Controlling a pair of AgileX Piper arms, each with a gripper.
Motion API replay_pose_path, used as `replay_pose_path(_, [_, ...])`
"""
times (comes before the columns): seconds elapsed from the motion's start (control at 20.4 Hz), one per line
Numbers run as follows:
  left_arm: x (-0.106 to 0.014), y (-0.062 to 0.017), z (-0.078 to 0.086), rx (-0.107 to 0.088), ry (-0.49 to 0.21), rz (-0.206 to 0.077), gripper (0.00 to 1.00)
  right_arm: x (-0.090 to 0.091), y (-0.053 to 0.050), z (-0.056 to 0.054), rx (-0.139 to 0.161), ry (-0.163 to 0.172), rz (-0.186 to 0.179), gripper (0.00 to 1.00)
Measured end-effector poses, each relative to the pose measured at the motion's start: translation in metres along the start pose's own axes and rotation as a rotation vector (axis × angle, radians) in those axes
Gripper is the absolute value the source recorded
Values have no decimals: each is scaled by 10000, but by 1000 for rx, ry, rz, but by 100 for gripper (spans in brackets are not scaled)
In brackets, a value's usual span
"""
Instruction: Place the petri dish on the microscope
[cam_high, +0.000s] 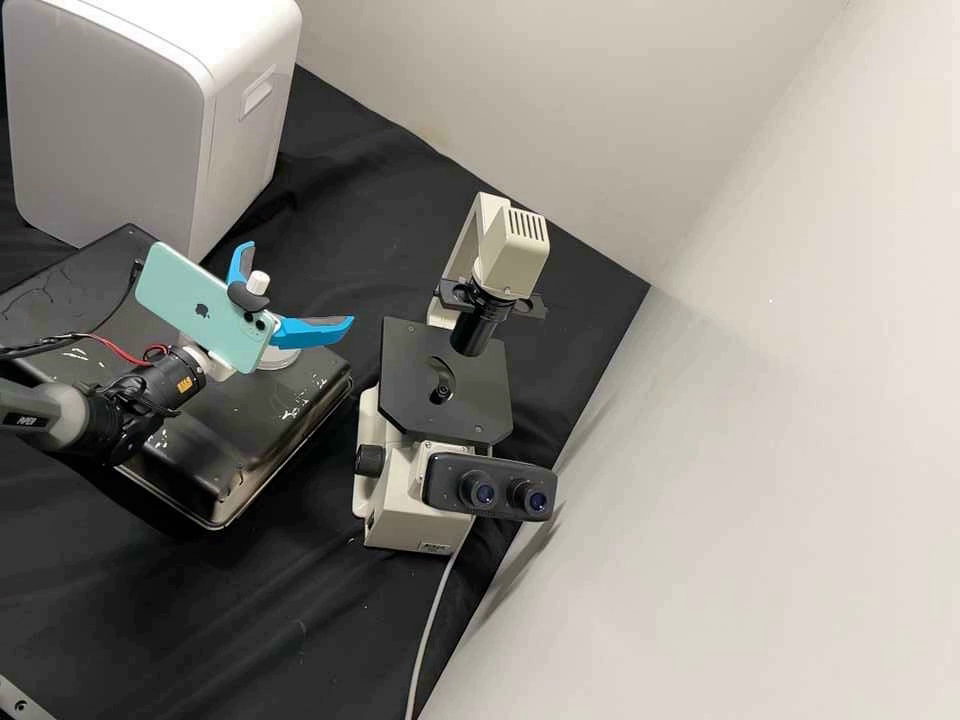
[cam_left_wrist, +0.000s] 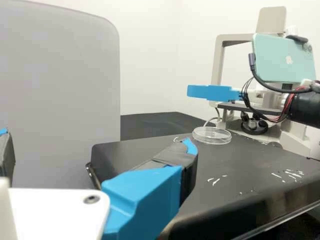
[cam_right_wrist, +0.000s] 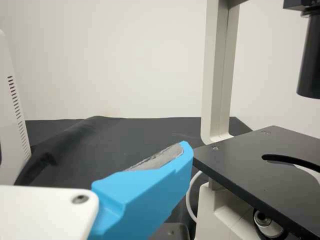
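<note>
The right tool (cam_high: 298, 287) is hanging wide open and empty just above the clear petri dish (cam_left_wrist: 212, 134), which is lying flat on the dark tray (cam_high: 250, 440) beside the microscope (cam_high: 405, 500), toward the tray edge nearest the black stage (cam_high: 410, 365). The left tool (cam_left_wrist: 95, 142), also spread wide and holding nothing, is sitting by the tray's edge farther from the microscope, with bare tray top lying between it and the dish. The phone (cam_high: 200, 300) on the right wrist is covering most of the dish in the high view, while the left wrist view is showing its whole rim.
</note>
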Motion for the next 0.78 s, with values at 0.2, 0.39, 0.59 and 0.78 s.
replay_pose_path(0.2, [-25, 3, 8, 5, 7, -5, 100, 0, 1, -1, 0, 1, 1, 100])
replay_pose_path(0.39, [-35, -1, 5, -2, 17, -11, 100, 0, 2, -3, 0, 3, 3, 100])
replay_pose_path(0.59, [-35, -1, 5, -2, 17, -11, 100, -31, -13, 12, 2, 5, 7, 100])
replay_pose_path(0.78, [-39, -4, 14, -2, 11, -13, 100, -120, -88, 28, 2, 19, -1, 100])
